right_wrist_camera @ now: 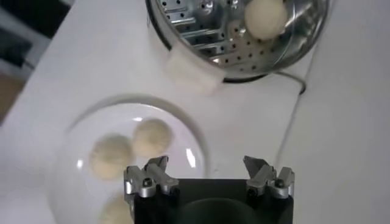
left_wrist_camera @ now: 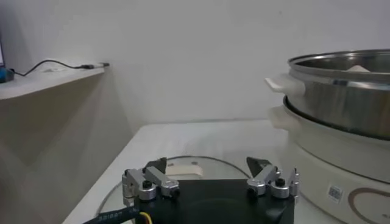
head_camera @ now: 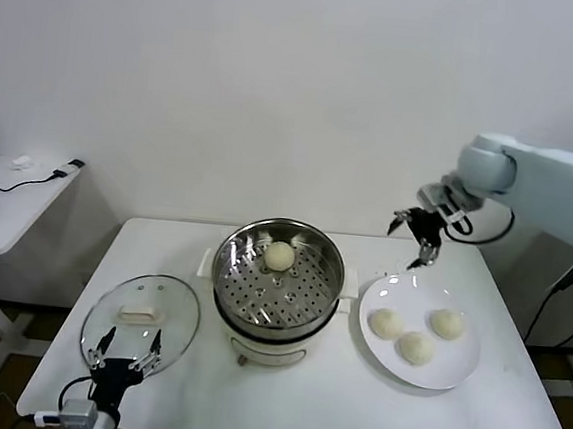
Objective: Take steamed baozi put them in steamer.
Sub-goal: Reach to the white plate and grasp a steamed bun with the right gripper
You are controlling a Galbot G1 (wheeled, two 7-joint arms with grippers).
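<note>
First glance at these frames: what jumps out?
The shiny steamer at table centre, holding one baozi on its perforated tray. To its right, three baozi sit on a white plate, with the open right hand raised above the plate's far edge.

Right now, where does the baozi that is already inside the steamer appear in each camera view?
Head view: the baozi lies at the far side of the steamer tray.
Left wrist view: only its top peeks above the steamer rim.
Right wrist view: it rests on the tray, beyond the open right gripper.
Shared landmark: the steamer.
</note>
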